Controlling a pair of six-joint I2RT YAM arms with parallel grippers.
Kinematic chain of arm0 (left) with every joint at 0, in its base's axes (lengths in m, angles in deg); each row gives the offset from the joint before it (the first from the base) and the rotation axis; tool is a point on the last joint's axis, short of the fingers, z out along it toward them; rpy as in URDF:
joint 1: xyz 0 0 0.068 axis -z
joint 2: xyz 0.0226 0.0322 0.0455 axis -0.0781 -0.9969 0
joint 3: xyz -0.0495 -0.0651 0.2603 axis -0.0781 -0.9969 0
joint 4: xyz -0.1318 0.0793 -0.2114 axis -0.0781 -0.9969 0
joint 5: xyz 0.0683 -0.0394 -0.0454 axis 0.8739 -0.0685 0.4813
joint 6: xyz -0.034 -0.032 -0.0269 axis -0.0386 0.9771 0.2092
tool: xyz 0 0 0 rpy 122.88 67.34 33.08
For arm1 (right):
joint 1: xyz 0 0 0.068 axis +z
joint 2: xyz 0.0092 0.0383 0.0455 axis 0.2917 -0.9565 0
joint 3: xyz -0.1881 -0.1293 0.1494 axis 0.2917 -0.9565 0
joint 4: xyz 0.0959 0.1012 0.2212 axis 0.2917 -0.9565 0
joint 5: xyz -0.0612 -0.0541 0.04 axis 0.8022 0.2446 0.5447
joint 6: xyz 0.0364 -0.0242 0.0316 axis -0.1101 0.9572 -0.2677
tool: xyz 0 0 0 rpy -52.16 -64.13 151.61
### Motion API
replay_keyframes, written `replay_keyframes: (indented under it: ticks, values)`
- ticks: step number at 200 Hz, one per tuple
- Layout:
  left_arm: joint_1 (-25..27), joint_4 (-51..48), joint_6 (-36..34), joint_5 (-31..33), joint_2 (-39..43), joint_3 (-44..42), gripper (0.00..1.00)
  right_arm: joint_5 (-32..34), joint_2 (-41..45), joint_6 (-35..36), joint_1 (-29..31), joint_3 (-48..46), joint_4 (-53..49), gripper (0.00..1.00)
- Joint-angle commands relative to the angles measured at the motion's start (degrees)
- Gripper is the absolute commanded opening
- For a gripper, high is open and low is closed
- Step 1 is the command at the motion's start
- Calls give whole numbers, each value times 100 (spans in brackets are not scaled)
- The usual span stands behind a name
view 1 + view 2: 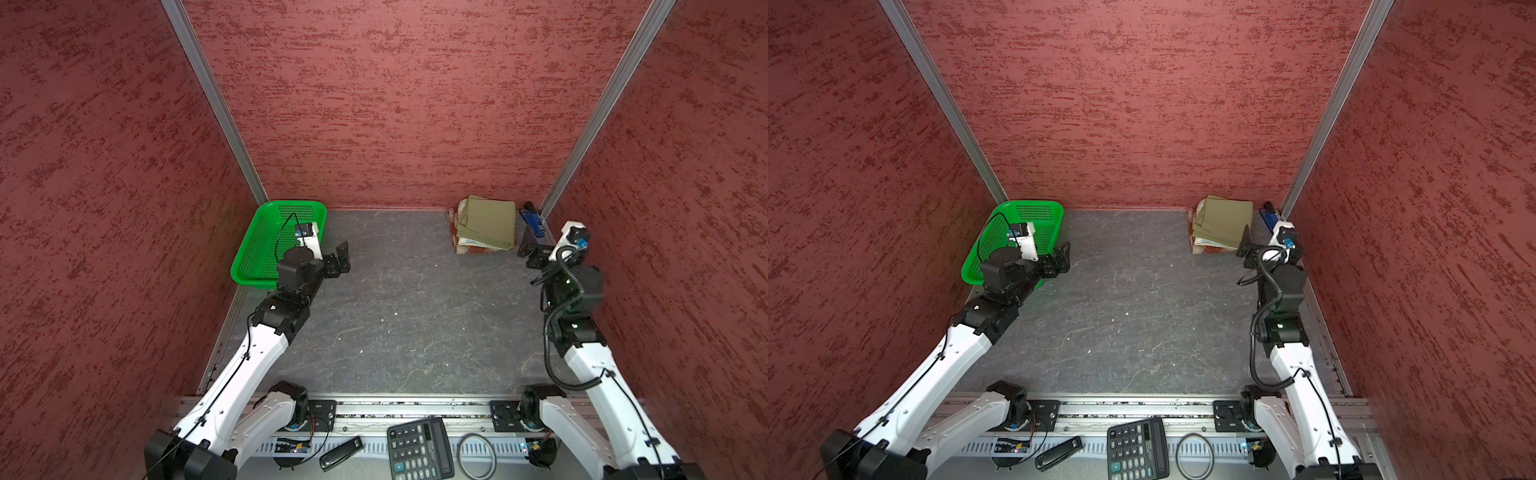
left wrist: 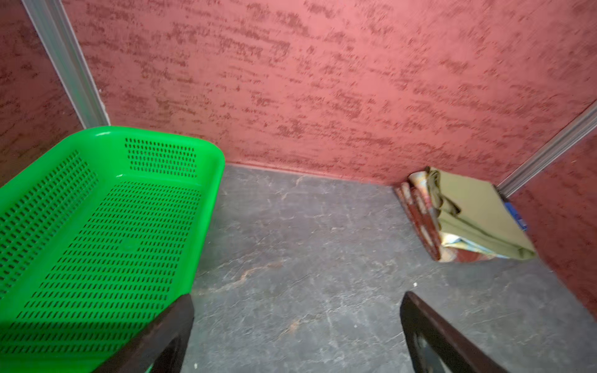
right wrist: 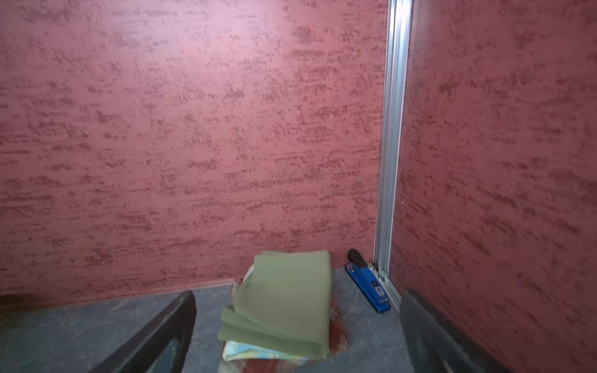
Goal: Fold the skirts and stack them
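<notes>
The skirts lie folded in one stack in the back right corner. The olive-khaki skirt (image 1: 488, 222) (image 1: 1225, 220) is on top, the pastel skirt (image 3: 245, 353) shows under it, and the plaid skirt (image 2: 420, 213) is at the bottom. My right gripper (image 1: 530, 259) (image 3: 300, 295) hangs open just in front of the stack, a little to its right, holding nothing. My left gripper (image 1: 340, 259) (image 2: 297, 298) is open and empty above the grey table, beside the green basket's (image 1: 249, 266) right rim.
The green mesh basket (image 2: 206, 200) stands empty in the back left corner. A blue stapler (image 1: 534, 222) (image 3: 368, 284) lies between the stack and the right wall post. Red walls close three sides. A calculator (image 1: 419, 449), a grey ring (image 1: 478, 455) and a black stick (image 1: 340, 453) lie at the front rail.
</notes>
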Motion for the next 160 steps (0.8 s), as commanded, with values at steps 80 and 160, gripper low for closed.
replay_keyframes:
  ticks: [80,160]
  values:
    - [-1624,3417,-715,-1170,-1935,-1633,100,760,-741,-345,20,-2388,2191,99]
    - [-1827,5918,-926,-985,-2754,-2653,100,1050,-2331,-133,17,-2679,4332,99]
